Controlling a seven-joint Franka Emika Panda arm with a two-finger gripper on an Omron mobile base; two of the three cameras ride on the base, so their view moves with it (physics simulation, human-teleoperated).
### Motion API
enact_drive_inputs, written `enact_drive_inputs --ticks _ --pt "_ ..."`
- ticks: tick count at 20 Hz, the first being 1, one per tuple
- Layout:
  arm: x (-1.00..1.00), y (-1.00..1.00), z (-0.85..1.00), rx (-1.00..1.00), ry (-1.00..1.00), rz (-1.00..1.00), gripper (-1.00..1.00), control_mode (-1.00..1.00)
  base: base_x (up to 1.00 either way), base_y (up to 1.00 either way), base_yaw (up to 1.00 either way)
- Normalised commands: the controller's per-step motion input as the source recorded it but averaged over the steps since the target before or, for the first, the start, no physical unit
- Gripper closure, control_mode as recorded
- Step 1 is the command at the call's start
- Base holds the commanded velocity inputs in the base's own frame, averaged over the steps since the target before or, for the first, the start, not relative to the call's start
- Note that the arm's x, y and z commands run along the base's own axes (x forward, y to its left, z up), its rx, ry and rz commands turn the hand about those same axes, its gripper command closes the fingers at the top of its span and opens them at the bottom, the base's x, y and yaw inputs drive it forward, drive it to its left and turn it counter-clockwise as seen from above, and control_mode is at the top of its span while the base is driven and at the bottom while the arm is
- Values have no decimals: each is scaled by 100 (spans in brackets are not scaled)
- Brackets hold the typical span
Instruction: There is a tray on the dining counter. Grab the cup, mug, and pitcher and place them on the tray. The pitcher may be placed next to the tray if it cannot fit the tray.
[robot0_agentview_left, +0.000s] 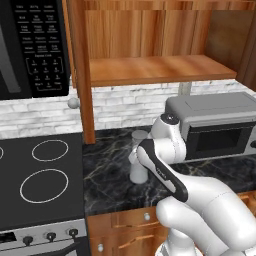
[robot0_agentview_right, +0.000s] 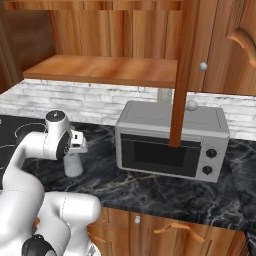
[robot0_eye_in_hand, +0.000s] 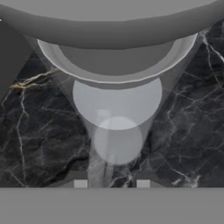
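Pitcher (robot0_agentview_left: 138, 169) stands upright on the black marble counter (robot0_agentview_left: 107, 182), between the stove (robot0_agentview_left: 40, 175) on the left and the toaster oven (robot0_agentview_left: 215, 125) on the right, well away from the brick back wall. The hand hangs right beside it. In the hand view the gripper (robot0_eye_in_hand: 111, 183) faces the pitcher's side at a slant, and its tips stand a little apart, either side of a thin pale strip that is probably the handle. Can't tell if they are clamped on it yet.

Risks:
- A thin handle gives a narrow grip, so the tall pitcher may swing or rotate when lifted.
- If the tips close off-centre, they may push the pitcher over towards the stove.
- A lift with no real grip leaves it behind.
- The shelf above is low, so a high lift could hit it.
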Motion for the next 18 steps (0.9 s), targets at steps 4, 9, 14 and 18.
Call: enact_drive_inputs --ticks 4,9,14,18 --pt "0 0 0 0 0 0 100 -100 0 0 0" --pt "0 0 0 0 0 0 100 -100 0 0 0" --pt "0 0 0 0 0 0 100 -100 0 0 0" --pt "0 0 4 0 -1 0 100 -100 0 0 0"
